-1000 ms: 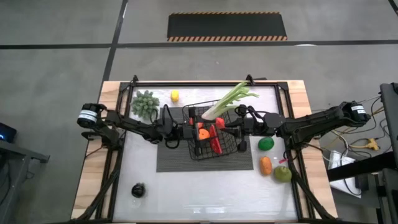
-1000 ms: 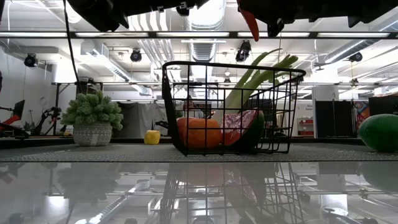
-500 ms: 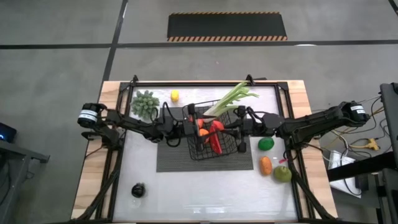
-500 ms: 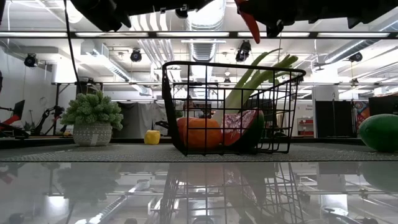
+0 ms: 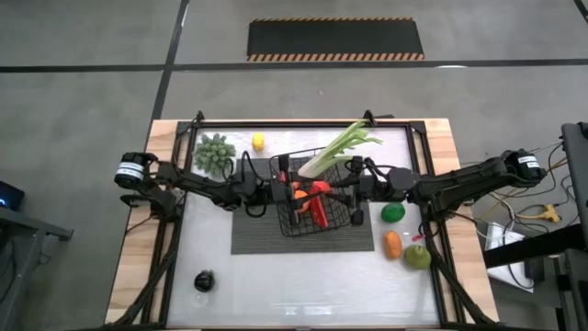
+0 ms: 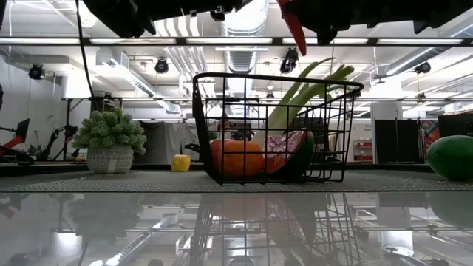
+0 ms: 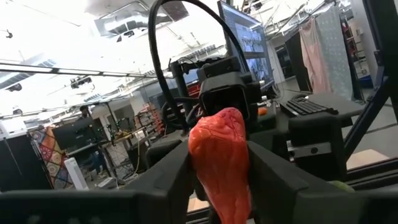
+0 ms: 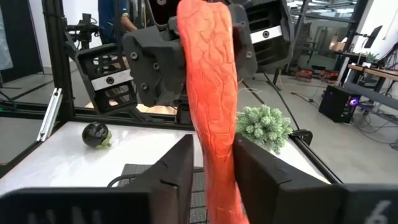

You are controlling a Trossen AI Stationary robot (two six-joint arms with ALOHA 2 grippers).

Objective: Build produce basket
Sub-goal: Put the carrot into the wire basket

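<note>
Item: chili (image 8: 208, 93), above the basket (image 5: 317, 198), pinched between both my left gripper (image 7: 217, 165) and right gripper (image 8: 208, 165) — presumably a mid-air handover before dropping in.

Two dark, near-black robot arms of jointed tubular links are seen from above, each ending toward the table's outer edge in a rounded joint housing capped by a pale circular disc with a light ring. Black cables loop in arcs off the upper links near the wrists. The left hand (image 5: 278, 190) and the right hand (image 5: 336, 189) are blocky matte-black units with angular, faceted housings. Seen from the right wrist camera, the opposing hand carries plain pale metal strips, each with a round screw or boss on its face. Each hand has two broad, flat dark fingers (image 8: 177, 168) with bevelled inner edges.
</note>
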